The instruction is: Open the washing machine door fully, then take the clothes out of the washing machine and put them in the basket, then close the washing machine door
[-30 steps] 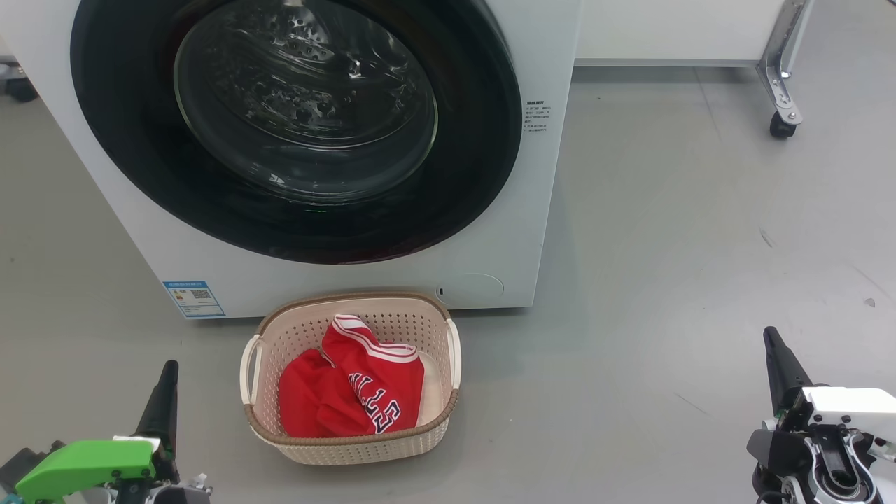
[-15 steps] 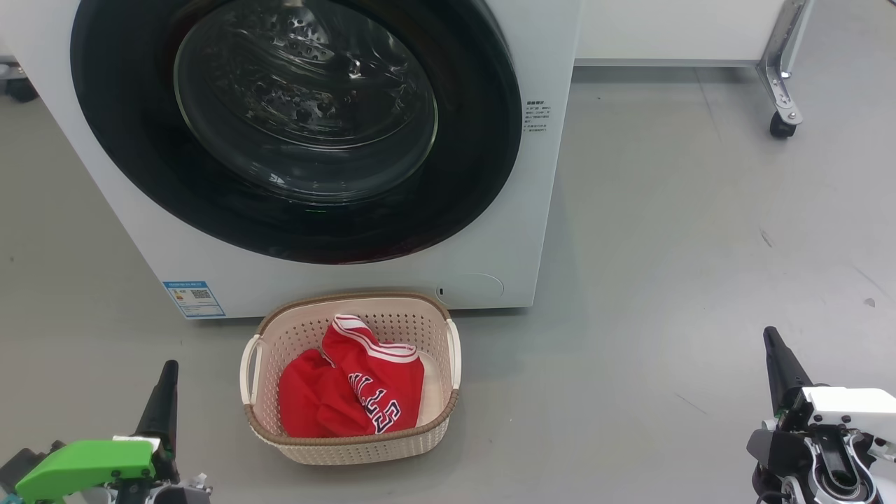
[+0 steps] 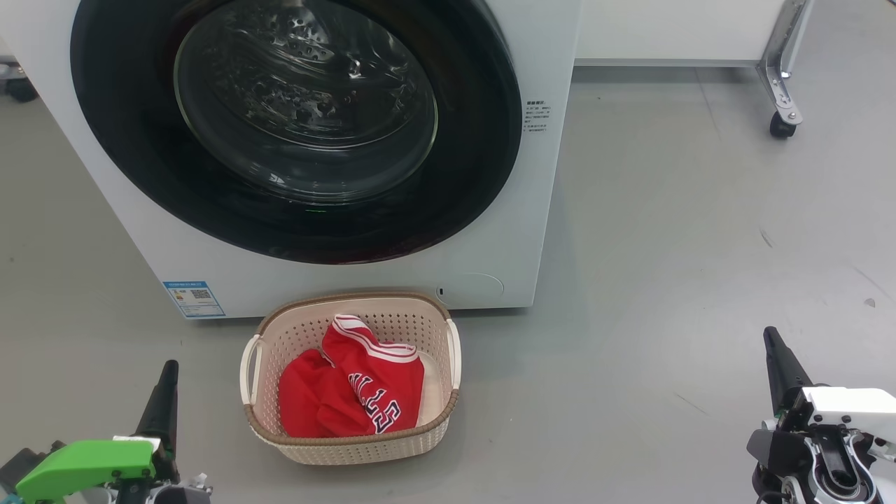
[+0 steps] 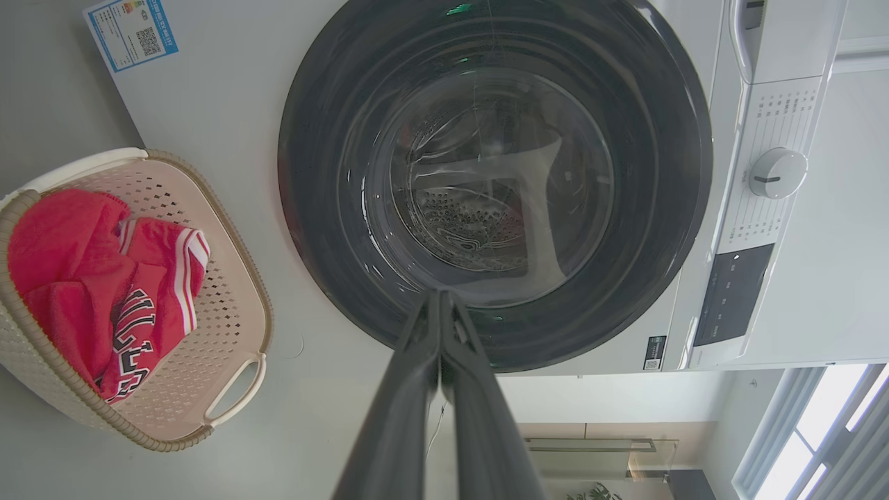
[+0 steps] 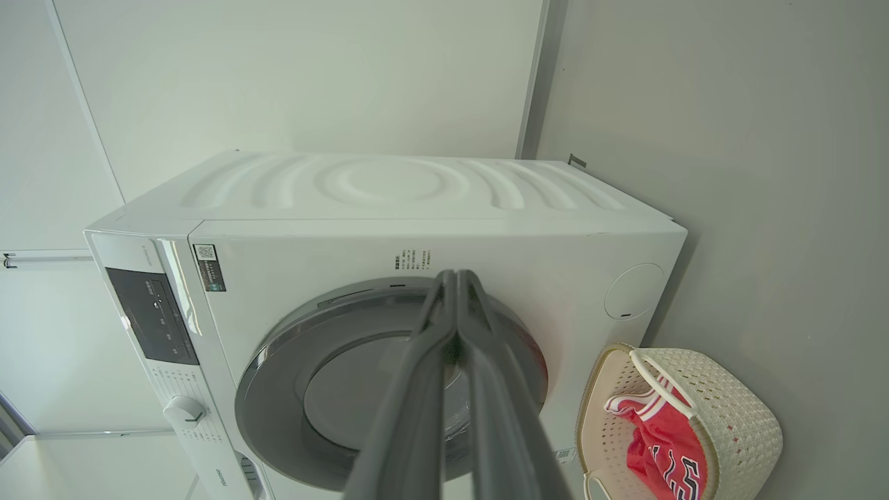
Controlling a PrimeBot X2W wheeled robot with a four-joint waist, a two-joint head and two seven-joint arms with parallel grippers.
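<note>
Here, the big white front-loading washing machine (image 3: 521,231) is standing on the grey floor (image 3: 665,245). Its large round door (image 3: 304,112), with a wide glossy black ring and a bulging clear glass centre, is sitting shut against the front panel. The small cream perforated plastic basket (image 3: 350,448), with a brown woven-look rim and white side handles, is resting on the floor just in front of the machine. It is sitting below the door and near the blue label (image 3: 194,299) at the lower corner. The bright red basketball jersey (image 3: 353,392), with white trim and dark lettering, is lying crumpled inside the basket. The left gripper (image 3: 169,367) is hovering low to the basket's left, its two dark fingers pressing together on nothing. The right gripper (image 3: 771,334) is hanging well apart on the right, above the floor. Its fingers are likewise meeting tip to tip, holding nothing.
</note>
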